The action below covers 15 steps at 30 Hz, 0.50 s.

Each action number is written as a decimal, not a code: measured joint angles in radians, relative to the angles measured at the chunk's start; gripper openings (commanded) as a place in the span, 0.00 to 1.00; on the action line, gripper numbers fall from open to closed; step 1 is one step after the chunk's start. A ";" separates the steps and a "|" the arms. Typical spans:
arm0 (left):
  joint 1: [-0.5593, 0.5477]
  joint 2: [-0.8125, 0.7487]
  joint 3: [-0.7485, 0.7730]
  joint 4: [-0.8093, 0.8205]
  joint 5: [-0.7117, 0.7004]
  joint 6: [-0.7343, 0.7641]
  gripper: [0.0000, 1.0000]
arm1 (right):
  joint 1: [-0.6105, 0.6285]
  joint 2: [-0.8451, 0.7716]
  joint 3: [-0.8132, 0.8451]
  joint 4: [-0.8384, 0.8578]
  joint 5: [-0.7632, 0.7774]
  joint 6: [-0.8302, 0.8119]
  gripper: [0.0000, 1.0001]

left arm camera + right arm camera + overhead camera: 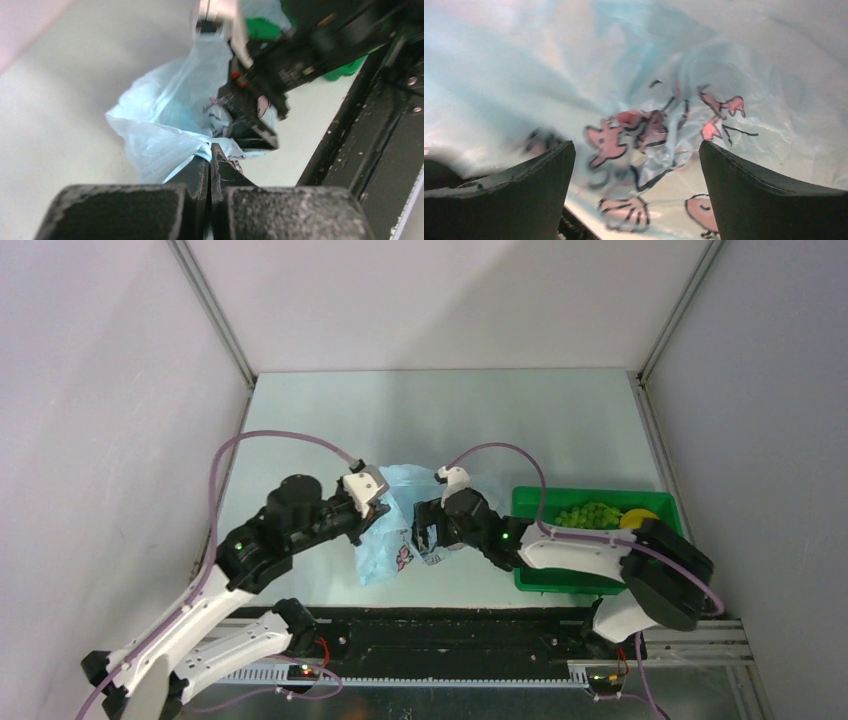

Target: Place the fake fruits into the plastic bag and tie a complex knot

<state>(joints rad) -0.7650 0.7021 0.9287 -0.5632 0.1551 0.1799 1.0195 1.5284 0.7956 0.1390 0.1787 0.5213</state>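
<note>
Open tabletop (440, 415) stretches toward 12 o'clock from the thin light-blue translucent plastic bag (385, 550). Reaching from 9 o'clock, the left gripper (210, 152) pinches the bag's edge tight. The right gripper (635, 147), from 3 o'clock, gapes wide at its printed side, holding nothing. At 3 o'clock the rigid green tray (560, 580) holds the light-green plastic grapes (588, 514) and the yellow pear-like fruit (638, 518).

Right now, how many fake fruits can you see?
2: the grape bunch and the yellow fruit beside it, both in the green tray. Others could be hidden under the right arm.
</note>
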 measured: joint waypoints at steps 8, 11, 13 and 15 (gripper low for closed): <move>0.001 0.066 -0.046 0.013 -0.126 -0.031 0.00 | 0.035 -0.201 0.000 -0.038 -0.002 -0.044 0.99; 0.002 0.066 -0.046 0.029 -0.200 -0.048 0.00 | 0.038 -0.257 0.000 -0.094 -0.013 -0.056 0.99; 0.002 0.065 -0.046 0.031 -0.243 -0.055 0.00 | 0.038 -0.315 0.000 -0.151 -0.027 -0.065 0.99; 0.002 0.061 -0.046 0.031 -0.285 -0.066 0.00 | 0.038 -0.384 0.000 -0.206 -0.033 -0.073 0.99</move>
<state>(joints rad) -0.7635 0.7635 0.8829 -0.5320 -0.1299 0.1135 1.0573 1.1442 0.7956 -0.0673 0.1455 0.4484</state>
